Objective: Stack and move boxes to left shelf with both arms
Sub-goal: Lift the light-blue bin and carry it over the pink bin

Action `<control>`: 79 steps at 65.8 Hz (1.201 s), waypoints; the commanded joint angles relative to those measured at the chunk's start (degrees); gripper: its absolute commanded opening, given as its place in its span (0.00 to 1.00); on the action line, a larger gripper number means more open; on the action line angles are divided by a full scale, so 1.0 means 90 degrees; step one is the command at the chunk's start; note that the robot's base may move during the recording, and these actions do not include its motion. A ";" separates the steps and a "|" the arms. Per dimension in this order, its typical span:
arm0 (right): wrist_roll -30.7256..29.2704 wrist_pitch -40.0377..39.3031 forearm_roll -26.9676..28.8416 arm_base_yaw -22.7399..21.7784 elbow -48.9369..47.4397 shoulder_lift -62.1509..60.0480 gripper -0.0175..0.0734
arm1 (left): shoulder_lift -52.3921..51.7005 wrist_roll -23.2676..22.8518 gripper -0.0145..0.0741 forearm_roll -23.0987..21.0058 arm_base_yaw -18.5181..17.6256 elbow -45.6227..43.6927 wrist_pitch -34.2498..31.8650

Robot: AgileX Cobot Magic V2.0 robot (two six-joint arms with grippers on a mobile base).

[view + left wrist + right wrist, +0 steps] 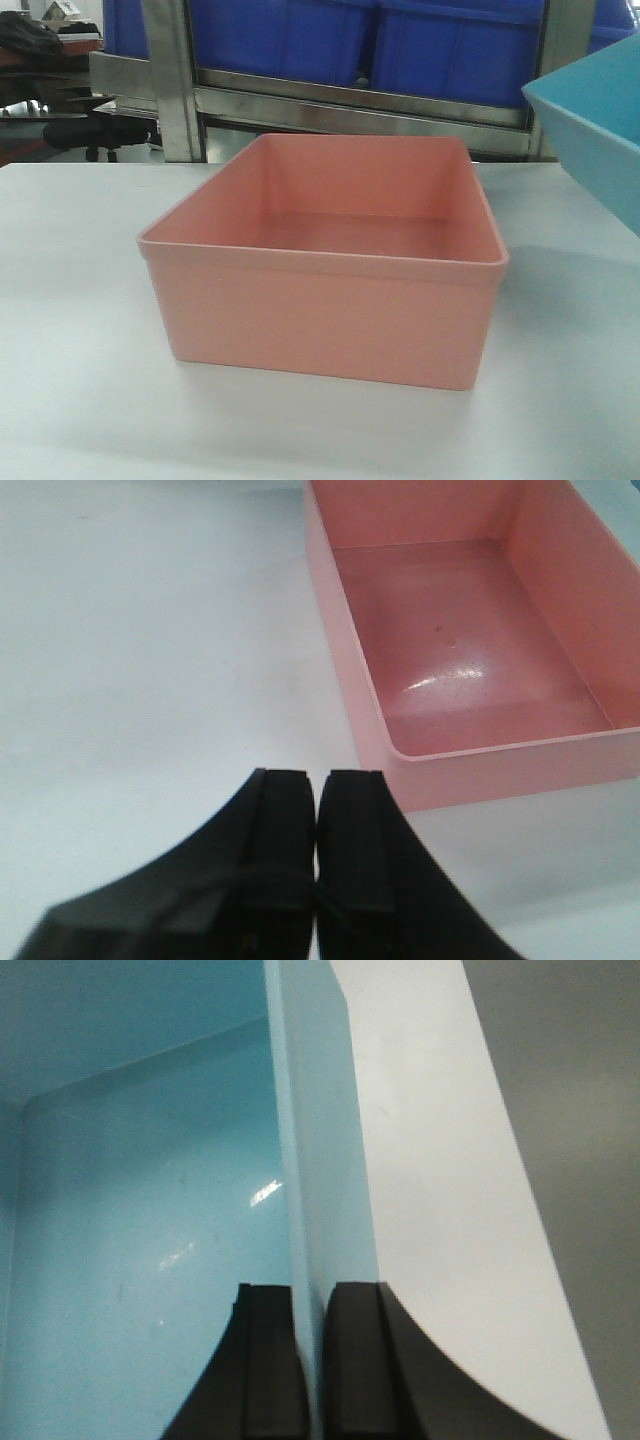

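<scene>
A salmon pink box (330, 270) sits empty on the grey-white table (70, 300), in the middle of the front view. The light blue box (600, 130) hangs tilted above the table at the right edge of that view. My right gripper (312, 1295) is shut on the light blue box's wall (300, 1190), one finger inside and one outside. My left gripper (318, 780) is shut with nothing in it, over bare table just left of the pink box's near corner (400, 770). The left shelf is out of view.
Behind the table stands a steel-framed rack (180, 90) holding dark blue bins (330, 40). An office chair and clutter (70, 130) sit at the far left background.
</scene>
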 commanded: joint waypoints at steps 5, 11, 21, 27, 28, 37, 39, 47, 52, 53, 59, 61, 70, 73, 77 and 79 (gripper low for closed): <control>0.0254 -0.0538 0.1434 -0.0033 -0.0263 -0.0571 0.25 | -0.0037 0.0033 0.16 -0.0092 0.0010 -0.0165 -0.0434; 0.0254 -0.0568 0.2146 -0.0028 -0.0278 -0.0656 0.25 | -0.0037 0.0033 0.16 -0.0092 0.0010 -0.0165 -0.0434; 0.0259 -0.0599 0.3232 0.0270 -0.0401 -0.0711 0.25 | -0.0037 0.0033 0.16 -0.0092 0.0010 -0.0165 -0.0456; 0.0510 -0.0740 0.3515 0.0615 -0.0401 -0.0711 0.25 | -0.0037 0.0033 0.16 -0.0092 0.0010 -0.0165 -0.0479; 0.0566 -0.0760 0.3515 0.0716 -0.0401 -0.0705 0.25 | -0.0037 0.0033 0.16 -0.0092 0.0010 -0.0165 -0.0479; 0.1396 -0.1060 0.3429 0.1345 -0.0394 -0.0705 0.25 | -0.0037 0.0033 0.16 -0.0092 0.0010 -0.0165 -0.0489; 0.1661 -0.1202 0.3318 0.1501 -0.0394 -0.0705 0.25 | -0.0037 0.0033 0.16 -0.0092 0.0010 -0.0165 -0.0489; 0.2753 -0.1586 0.2704 0.2018 -0.0394 -0.0693 0.25 | -0.0037 0.0033 0.16 -0.0092 0.0010 -0.0165 -0.0535; 0.3377 -0.1699 0.2098 0.2367 -0.0394 -0.0644 0.25 | -0.0037 0.0033 0.16 -0.0092 0.0010 -0.0165 -0.0566; 0.3491 -0.1714 0.1987 0.2424 -0.0394 -0.0625 0.25 | -0.0037 0.0033 0.16 -0.0092 0.0010 -0.0165 -0.0582; 0.4314 -0.1731 0.1233 0.2830 -0.0388 -0.0486 0.25 | -0.0037 0.0033 0.16 -0.0092 0.0010 -0.0165 -0.0651; 0.4498 -0.1731 0.1027 0.2973 -0.0388 -0.0431 0.25 | -0.0037 0.0033 0.16 -0.0092 0.0010 -0.0165 -0.0669; 0.5083 -0.1837 0.0144 0.3588 -0.0388 -0.0051 0.25 | -0.0037 0.0033 0.16 -0.0092 0.0010 -0.0165 -0.0691; 0.5142 -0.1868 0.0006 0.3776 -0.0388 0.0084 0.25 | -0.0037 0.0033 0.16 -0.0092 0.0010 -0.0165 -0.0691; 0.5164 -0.1910 -0.0086 0.3951 -0.0388 0.0267 0.25 | -0.0037 0.0033 0.16 -0.0092 0.0010 -0.0165 -0.0691; 0.5164 -0.1928 -0.0100 0.4021 -0.0388 0.0369 0.25 | -0.0037 0.0033 0.16 -0.0092 0.0010 -0.0165 -0.0691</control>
